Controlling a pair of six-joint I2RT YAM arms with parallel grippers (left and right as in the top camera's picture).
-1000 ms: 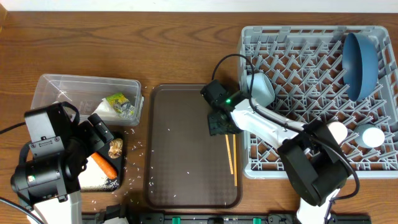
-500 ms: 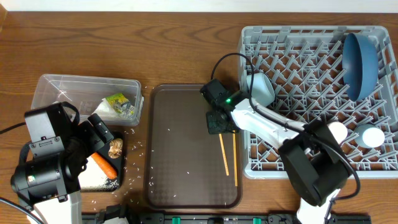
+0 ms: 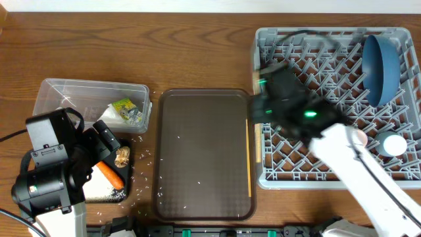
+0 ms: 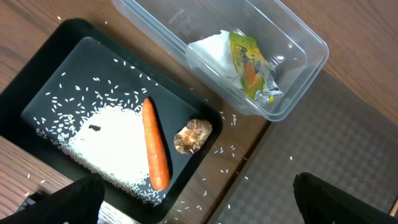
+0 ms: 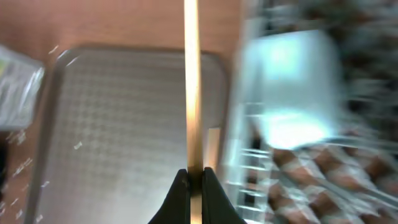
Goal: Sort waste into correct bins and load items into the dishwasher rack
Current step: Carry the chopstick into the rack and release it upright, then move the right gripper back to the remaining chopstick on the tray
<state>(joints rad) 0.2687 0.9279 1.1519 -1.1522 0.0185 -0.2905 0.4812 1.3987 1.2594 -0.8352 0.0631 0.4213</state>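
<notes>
Brown wood table (image 3: 197,59) runs under everything, with the dark serving tray (image 3: 197,151) in the middle and the big grey dishwasher rack (image 3: 316,31) on the right. The right gripper (image 5: 191,180) is pinched tight on one chopstick (image 5: 191,93). A long piece of it pokes out ahead, over the serving tray's right edge, just beside the rack.

A chopstick is light, thin, stiff and smooth. I think it could swing or slip, so a hold nearer its middle would be steadier.

The second chopstick (image 3: 248,164) lies along the serving tray's right rim. The rack's near-left squares look bare; the blue bowl (image 3: 381,62) stands at the far right. The left gripper (image 4: 199,202) hangs near the black tray (image 4: 56,81) with its jaws spread wide, holding nothing.
</notes>
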